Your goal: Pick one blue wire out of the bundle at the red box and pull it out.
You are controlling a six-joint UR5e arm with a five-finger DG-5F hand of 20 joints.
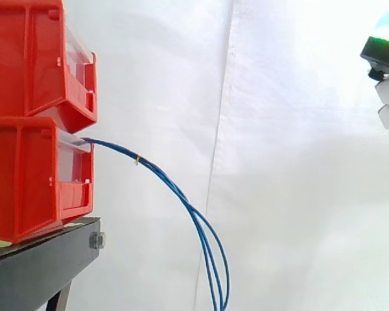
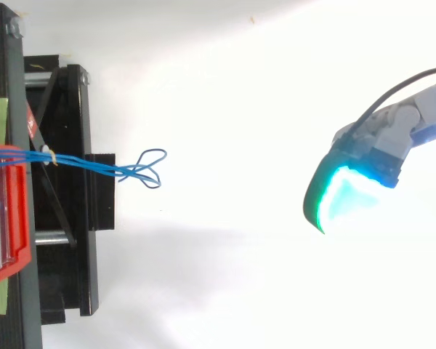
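Robot hand: the robot hand, with its cyan-green glowing pad, is hovering at the right of the top view, touching nothing. I cannot tell whether it is spread or closed.
Task's thing: the bundle of thin blue wires is coming out of the front of the lower red plastic bin, which is sitting on the black metal bench under the upper red plastic bin.
Direction: the wires are lying well apart from the robot hand, across open space on the bin side.
Long axis: the bundle is running out from the bin toward the robot hand's side, arching and then drooping downward.
Side view is adding: height. The robot hand is sitting well above the arch, and a small yellow tie is binding the strands near the bin.
Top view is adding: line-up. The wires' looped, spreading far ends are lying roughly level with the robot hand across the picture.
Judgement: the approach is calling for travel toward the bin and downward, aiming past the tie, where the strands are separating.
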